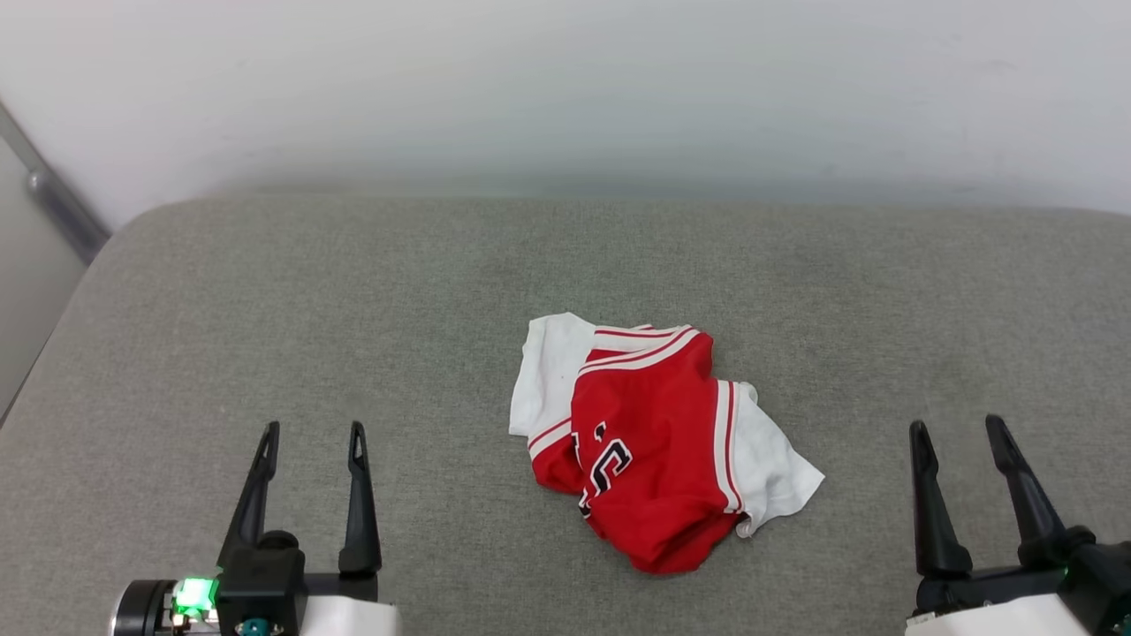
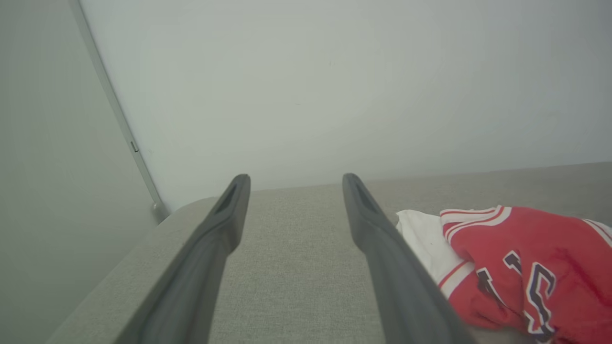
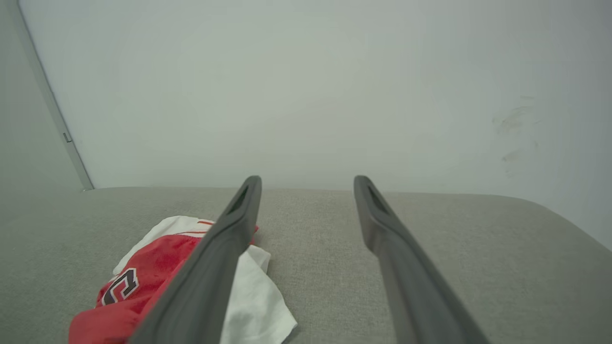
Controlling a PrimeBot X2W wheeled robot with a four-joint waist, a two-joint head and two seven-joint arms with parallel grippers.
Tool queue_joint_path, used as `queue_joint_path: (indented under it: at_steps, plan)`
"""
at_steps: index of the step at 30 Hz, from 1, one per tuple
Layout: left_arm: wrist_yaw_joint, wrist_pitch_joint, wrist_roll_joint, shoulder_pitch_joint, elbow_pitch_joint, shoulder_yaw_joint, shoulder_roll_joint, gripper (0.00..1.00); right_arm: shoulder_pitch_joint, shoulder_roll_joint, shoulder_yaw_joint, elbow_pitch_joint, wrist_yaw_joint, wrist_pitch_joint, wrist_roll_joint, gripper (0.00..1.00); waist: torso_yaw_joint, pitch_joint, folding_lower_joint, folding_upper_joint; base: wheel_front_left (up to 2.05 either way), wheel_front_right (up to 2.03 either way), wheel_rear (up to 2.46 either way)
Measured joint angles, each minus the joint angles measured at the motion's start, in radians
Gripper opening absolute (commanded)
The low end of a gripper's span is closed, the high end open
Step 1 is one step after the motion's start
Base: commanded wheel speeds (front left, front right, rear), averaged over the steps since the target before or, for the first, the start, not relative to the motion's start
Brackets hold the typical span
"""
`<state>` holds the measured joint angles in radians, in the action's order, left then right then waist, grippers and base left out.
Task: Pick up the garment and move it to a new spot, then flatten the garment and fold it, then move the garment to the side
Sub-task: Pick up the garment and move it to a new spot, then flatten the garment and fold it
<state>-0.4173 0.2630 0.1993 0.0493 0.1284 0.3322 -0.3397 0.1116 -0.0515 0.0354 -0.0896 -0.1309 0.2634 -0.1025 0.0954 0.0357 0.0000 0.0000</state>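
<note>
The garment (image 1: 652,437) is a red jersey T-shirt with white sleeves and black white-edged lettering, lying crumpled in a heap at the middle of a grey cushion (image 1: 353,291). My left gripper (image 1: 314,430) stands open at the lower left, well clear of the garment. At the lower right my right gripper (image 1: 957,426) is also open and apart from it. In the left wrist view the garment (image 2: 521,267) lies right of the open gripper (image 2: 292,178). The right wrist view has the garment (image 3: 158,272) at the lower left, partly behind one finger of the open gripper (image 3: 307,180).
A pale wall (image 1: 565,88) rises right behind the cushion's far edge. A grey metal strip (image 1: 53,199) runs down the wall at the far left, beyond the cushion's rounded corner. Bare cushion surrounds the garment on all sides.
</note>
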Motion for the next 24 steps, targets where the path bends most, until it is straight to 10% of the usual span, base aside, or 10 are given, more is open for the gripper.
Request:
queue_joint_path:
  at_steps: [24]
  plan:
    - [0.221,0.0,-0.135,0.106,-0.04,-0.168,0.161,1.0,0.057,0.0,0.0,0.054,0.0,0.0,-0.063,1.0,-0.018,-0.042,0.0,0.0,0.0,0.0,0.0]
